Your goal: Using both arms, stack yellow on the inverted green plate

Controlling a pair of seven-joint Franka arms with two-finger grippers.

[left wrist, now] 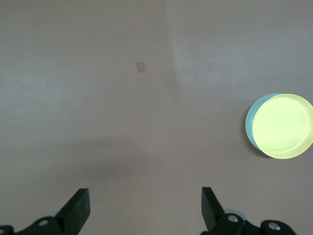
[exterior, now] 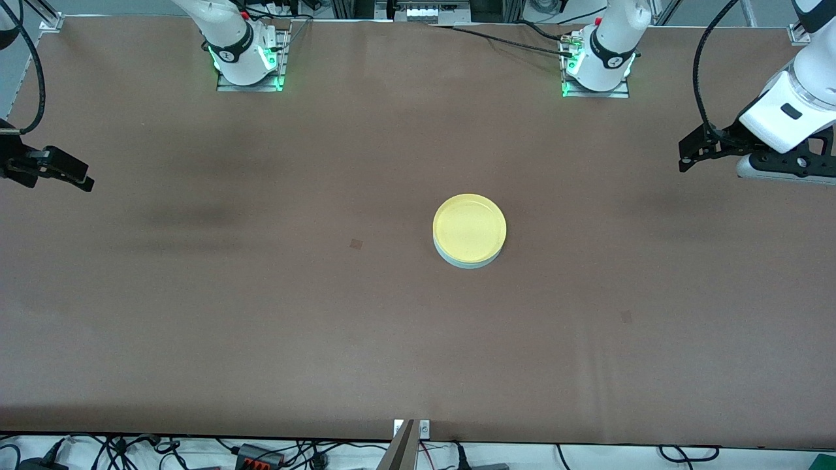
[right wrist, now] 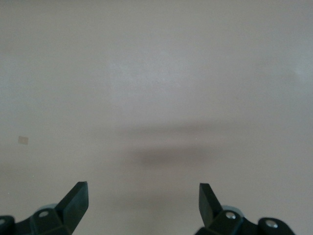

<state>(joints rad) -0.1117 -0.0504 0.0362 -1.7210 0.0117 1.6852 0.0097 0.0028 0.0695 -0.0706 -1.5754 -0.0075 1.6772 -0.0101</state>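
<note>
- Yellow plate [exterior: 469,227] sits on green plate [exterior: 471,262], mid worktop [exterior: 261,313]; green rim shows at the camera-side edge.
- Left claw [left wrist: 145,208] released, over its end of the worktop.
- Right claw [right wrist: 143,203] released, over its own end.

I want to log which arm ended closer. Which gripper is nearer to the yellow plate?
Left. The left gripper hangs open over the table's left-arm end; the right gripper, also open, hangs over the right-arm end, much farther from the yellow plate, which sits on the green plate.

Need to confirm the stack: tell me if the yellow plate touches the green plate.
Touching. The front view shows the yellow plate sitting on the green plate, only its rim peeking out underneath, no gap.
</note>
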